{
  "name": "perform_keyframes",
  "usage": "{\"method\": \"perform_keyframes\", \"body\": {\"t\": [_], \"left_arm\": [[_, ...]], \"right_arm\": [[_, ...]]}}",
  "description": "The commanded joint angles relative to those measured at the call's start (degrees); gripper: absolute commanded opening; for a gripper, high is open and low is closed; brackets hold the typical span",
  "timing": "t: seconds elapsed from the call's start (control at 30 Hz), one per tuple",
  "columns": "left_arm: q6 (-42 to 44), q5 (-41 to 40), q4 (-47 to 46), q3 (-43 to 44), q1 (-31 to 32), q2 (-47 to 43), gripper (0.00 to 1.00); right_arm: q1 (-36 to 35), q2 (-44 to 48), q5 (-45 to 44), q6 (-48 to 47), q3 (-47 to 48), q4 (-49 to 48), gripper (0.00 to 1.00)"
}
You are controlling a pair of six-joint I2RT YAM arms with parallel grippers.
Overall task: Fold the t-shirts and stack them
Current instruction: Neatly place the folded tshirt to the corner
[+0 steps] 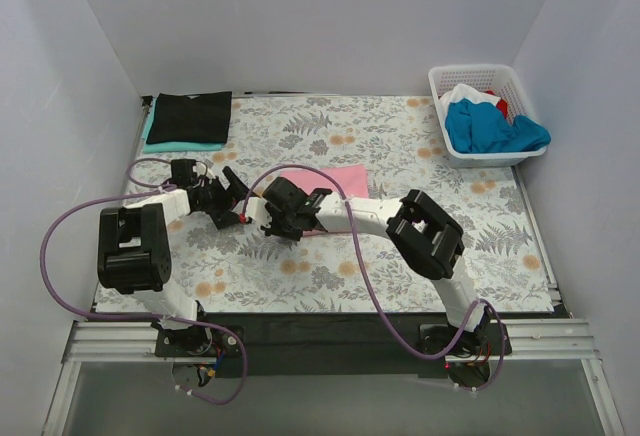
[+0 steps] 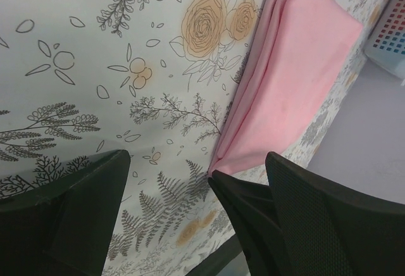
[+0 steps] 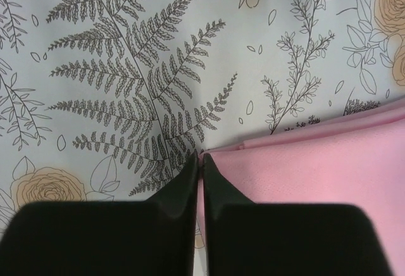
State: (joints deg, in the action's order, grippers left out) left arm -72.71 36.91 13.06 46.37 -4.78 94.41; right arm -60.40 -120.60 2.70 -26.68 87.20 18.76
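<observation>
A folded pink t-shirt (image 1: 340,181) lies mid-table on the floral tablecloth. My right gripper (image 1: 283,224) is low over its near-left corner. In the right wrist view its jaws (image 3: 200,159) are pinched together at that corner of the pink t-shirt (image 3: 316,168), with no cloth between them. My left gripper (image 1: 236,198) sits just left of the shirt with its jaws wide apart. The left wrist view shows the left gripper (image 2: 196,159) over bare tablecloth, the pink t-shirt (image 2: 291,80) beyond it. A folded black t-shirt (image 1: 192,116) rests on a teal one (image 1: 180,144) at the back left.
A white lattice basket (image 1: 445,91) at the back right holds blue (image 1: 490,128), white and red t-shirts. Grey walls close in the left, back and right sides. The tablecloth (image 1: 400,146) covers the table to its edges.
</observation>
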Motion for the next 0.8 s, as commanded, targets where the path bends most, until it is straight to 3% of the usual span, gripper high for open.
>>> {"method": "perform_keyframes", "body": {"t": [0.0,0.37,0.77], "left_arm": [[-1.11,1.32,-2.59,-1.63,1.08,-0.63,0.88],[-19.64,9.33,-25.87,-7.26,6.44,4.81,0.88],[-29.50,3.00,-32.30,-6.03,13.03,9.82,0.90]], "right_arm": [[0.37,-0.79,-0.94,-0.39,-1.68,-0.57,0.01],[2.31,6.60,3.01,0.49,0.69,-0.57,0.01],[2.31,8.01,4.51,1.01,2.71,-0.57,0.01]]}}
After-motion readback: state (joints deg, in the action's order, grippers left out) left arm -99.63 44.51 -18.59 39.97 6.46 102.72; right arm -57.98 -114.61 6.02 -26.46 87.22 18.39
